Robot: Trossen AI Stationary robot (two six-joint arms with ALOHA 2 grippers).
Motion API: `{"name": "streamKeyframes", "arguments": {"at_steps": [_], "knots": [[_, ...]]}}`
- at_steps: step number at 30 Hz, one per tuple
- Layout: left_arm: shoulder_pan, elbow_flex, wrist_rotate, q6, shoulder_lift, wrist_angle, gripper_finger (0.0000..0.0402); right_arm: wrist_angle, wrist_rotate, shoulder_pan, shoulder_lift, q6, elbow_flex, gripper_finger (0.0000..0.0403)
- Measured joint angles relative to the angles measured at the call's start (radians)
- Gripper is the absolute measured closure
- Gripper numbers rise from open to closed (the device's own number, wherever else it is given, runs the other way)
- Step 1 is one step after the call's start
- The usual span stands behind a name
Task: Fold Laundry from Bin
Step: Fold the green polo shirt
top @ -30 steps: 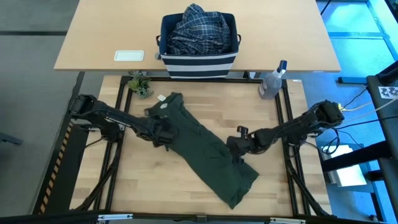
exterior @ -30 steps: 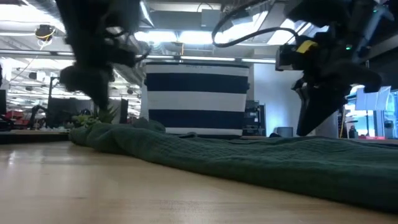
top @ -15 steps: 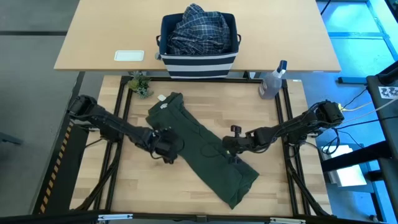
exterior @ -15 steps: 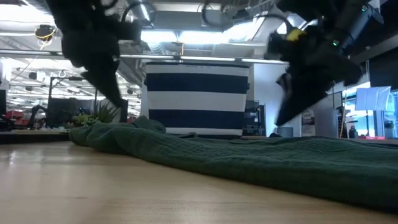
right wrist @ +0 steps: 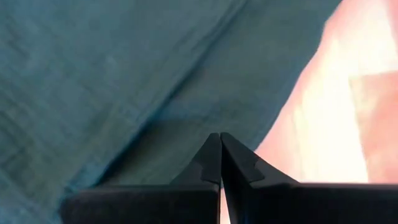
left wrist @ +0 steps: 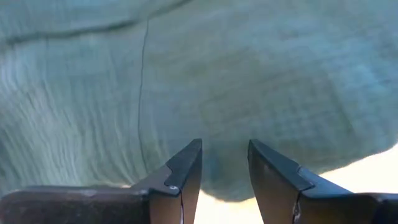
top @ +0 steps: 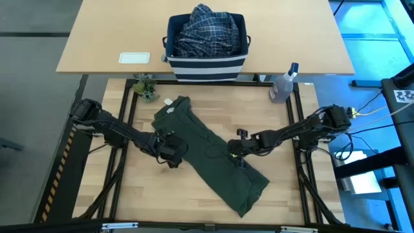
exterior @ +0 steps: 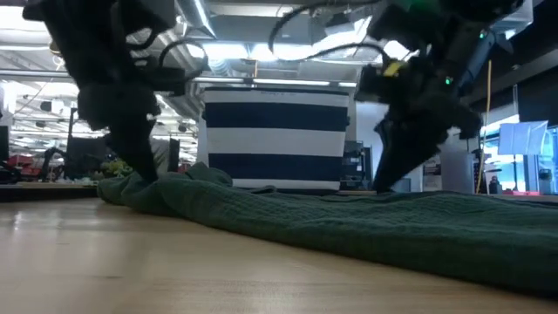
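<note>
Left gripper (left wrist: 224,163) fingers stand apart, nothing between them. Dark olive-green garment (left wrist: 186,81) fills the view ahead, its edge toward 5 o'clock over the light table (left wrist: 373,171).

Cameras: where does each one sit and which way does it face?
High: overhead, straight down; both arms on the dark olive-green cloth garment, striped navy fabric bin behind.
Low: table height, level across the garment to the bin; arms drop in.
Left wrist: left gripper, jaws parted over green cloth.
Right wrist: right gripper, jaws shut at the cloth's edge.
All four show the garment.
</note>
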Motion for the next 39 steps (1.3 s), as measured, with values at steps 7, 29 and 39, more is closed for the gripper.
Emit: {"name": "streamKeyframes", "arguments": {"at_steps": [7, 29, 39], "knots": [[0.069, -0.064, -0.001, 0.000, 0.000, -0.010, 0.0278, -0.074, -0.035, 0.007, 0.044, 0.043, 0.000, 0.0402], [0.379, -0.109, -0.071, 0.536, 0.000, 0.162, 0.0278, 0.154, -0.108, 0.294, 0.044, 0.369, -0.001, 0.0402], [0.503, -0.109, -0.148, 0.759, -0.001, 0.185, 0.0278, 0.152, -0.069, 0.284, 0.044, 0.304, -0.001, 0.0402]]}}
